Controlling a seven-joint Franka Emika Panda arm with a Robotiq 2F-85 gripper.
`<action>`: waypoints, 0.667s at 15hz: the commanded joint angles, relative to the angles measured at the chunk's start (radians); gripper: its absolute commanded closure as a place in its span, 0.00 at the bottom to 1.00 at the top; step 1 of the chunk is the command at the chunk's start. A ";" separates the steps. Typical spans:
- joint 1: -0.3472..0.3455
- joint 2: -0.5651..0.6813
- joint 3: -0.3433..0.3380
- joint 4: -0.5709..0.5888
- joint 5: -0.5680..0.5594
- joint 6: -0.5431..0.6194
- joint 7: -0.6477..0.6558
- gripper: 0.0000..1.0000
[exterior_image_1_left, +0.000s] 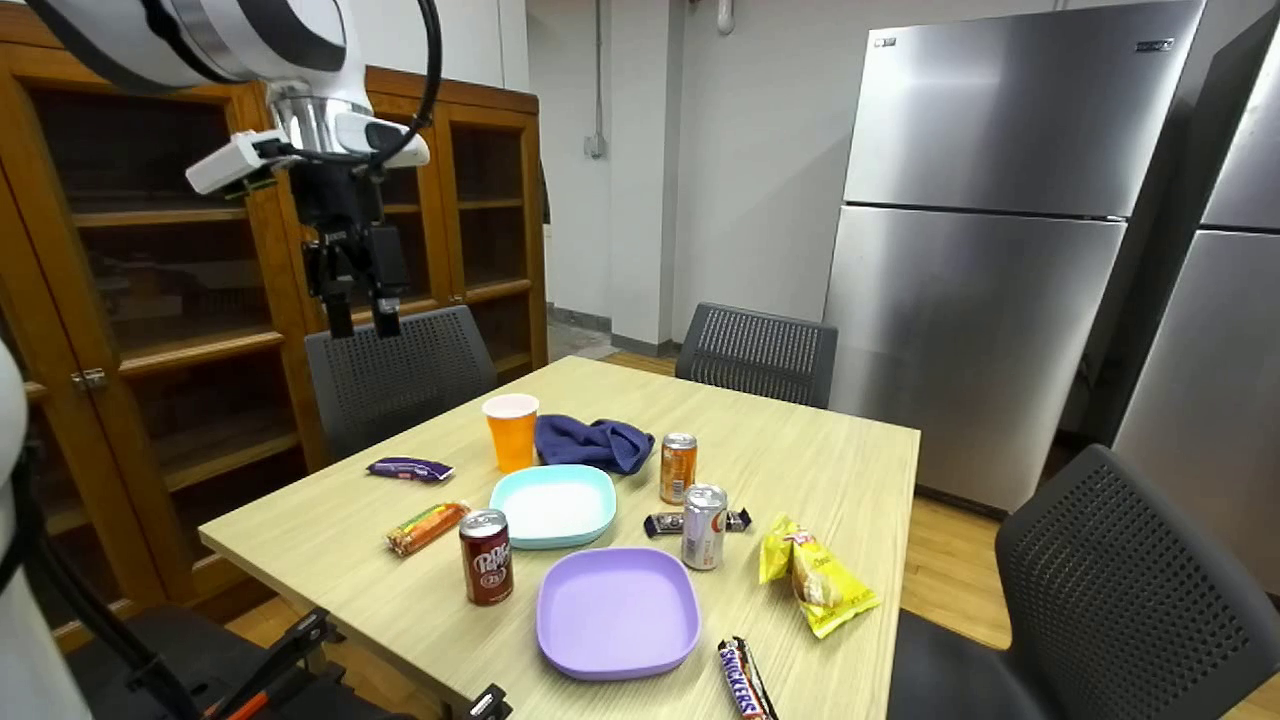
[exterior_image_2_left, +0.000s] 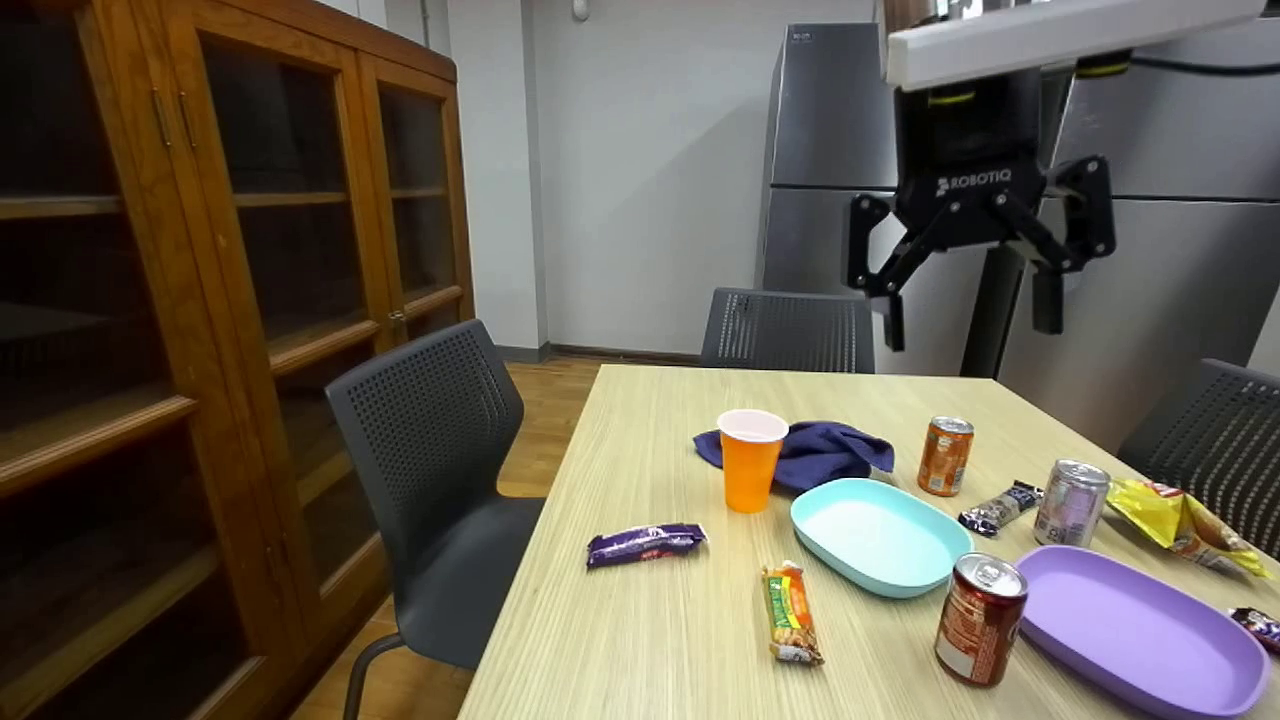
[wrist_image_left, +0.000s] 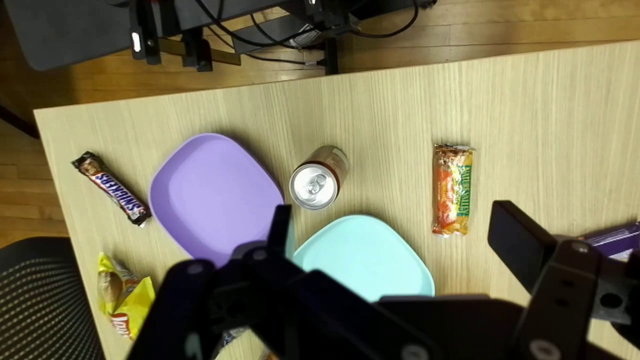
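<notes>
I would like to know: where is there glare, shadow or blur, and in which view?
In an exterior view, a bright sheen on the steel refrigerator; in both exterior views, a diagonal shadow on the wall; in the wrist view, the claw looks dark and soft-edged, a soft shadow borders part of the purple plate, and lettering on the Nature Valley bar is readable.

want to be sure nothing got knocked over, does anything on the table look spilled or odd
Only the navy cloth looks untidy, bunched up beside the orange cup. No spill shows, and the cup and all three cans stand upright.
</notes>
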 joint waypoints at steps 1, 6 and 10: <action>0.024 0.190 -0.037 0.077 -0.029 0.049 0.005 0.00; 0.067 0.429 -0.087 0.192 -0.081 0.069 0.042 0.00; 0.146 0.591 -0.135 0.321 -0.104 0.038 0.048 0.00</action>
